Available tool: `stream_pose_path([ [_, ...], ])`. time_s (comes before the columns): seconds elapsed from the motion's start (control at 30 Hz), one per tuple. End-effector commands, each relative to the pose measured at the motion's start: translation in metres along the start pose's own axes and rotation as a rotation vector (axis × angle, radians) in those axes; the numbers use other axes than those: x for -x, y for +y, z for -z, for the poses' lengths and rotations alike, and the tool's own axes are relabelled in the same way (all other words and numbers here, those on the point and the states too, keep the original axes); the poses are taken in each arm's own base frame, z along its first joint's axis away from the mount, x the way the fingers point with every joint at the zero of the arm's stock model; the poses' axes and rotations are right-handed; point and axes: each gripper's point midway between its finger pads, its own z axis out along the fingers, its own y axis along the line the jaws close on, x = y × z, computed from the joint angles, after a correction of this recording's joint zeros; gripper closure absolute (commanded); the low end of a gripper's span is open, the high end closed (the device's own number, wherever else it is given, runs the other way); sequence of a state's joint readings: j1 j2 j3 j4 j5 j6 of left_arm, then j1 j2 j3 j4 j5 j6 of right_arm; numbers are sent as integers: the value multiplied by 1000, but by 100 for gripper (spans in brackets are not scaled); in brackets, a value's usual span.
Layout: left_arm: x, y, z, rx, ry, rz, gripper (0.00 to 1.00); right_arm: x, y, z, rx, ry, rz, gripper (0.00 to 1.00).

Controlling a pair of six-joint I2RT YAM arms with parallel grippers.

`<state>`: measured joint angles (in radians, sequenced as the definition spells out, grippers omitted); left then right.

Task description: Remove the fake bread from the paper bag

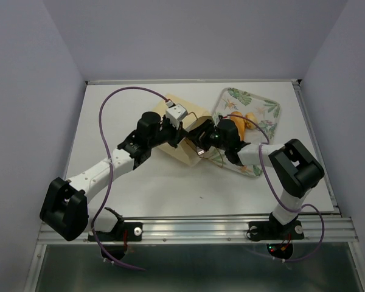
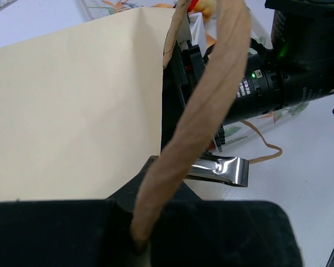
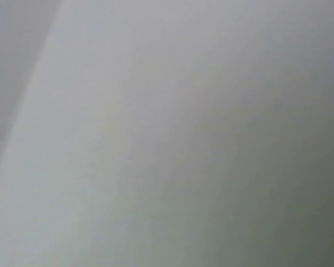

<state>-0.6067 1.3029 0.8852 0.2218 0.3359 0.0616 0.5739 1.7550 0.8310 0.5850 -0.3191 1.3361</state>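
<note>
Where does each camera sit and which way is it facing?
Top external: above and behind the bases, looking down on the table, paper bag and floral tray; both arms show.
Left wrist: beside the bag, facing its side; own jaws pinch the handle.
Right wrist: only blank pale grey; no robot parts.
Shared: top and left wrist both show bag and right arm.
</note>
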Motion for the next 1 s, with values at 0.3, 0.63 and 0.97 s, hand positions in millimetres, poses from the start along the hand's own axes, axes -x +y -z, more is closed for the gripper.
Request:
stream_pose_path([
  [0.3, 23, -26, 0, -137, -94, -5, 100, 18, 32, -22, 118, -26, 8, 44],
  [0.63, 22, -32, -10, -202, -73, -26, 100, -2, 25, -36, 135, 118, 31, 46],
  [0.97, 27, -35, -13, -225, -77, -33, 100, -9, 21, -40, 142, 173, 34, 56],
])
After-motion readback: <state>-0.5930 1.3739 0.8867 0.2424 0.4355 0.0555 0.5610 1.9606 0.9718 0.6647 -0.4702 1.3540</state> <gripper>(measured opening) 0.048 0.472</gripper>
